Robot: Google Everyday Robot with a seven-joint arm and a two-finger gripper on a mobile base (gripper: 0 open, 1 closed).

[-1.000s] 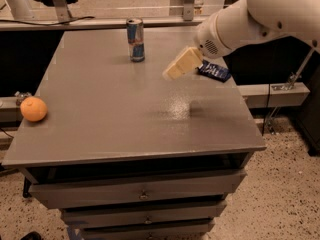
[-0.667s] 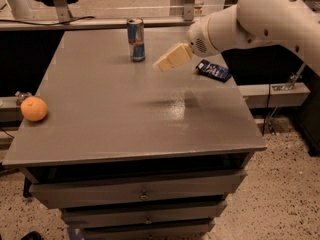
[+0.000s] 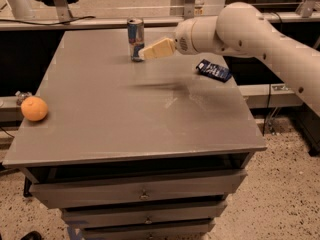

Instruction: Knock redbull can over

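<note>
The redbull can (image 3: 135, 38) stands upright near the back edge of the grey table (image 3: 115, 119), blue and silver with a silver top. My gripper (image 3: 143, 54) reaches in from the right on a white arm. Its cream-coloured fingertips are above the table in front of the can, still short of it. The gripper holds nothing.
An orange (image 3: 34, 108) lies at the table's left edge. A flat dark blue packet (image 3: 213, 70) lies near the right edge, below my arm. Drawers sit below the tabletop. Metal rails and frames run behind the table.
My gripper has moved left and toward the back, from near the blue packet to near the can. The can still stands upright.
</note>
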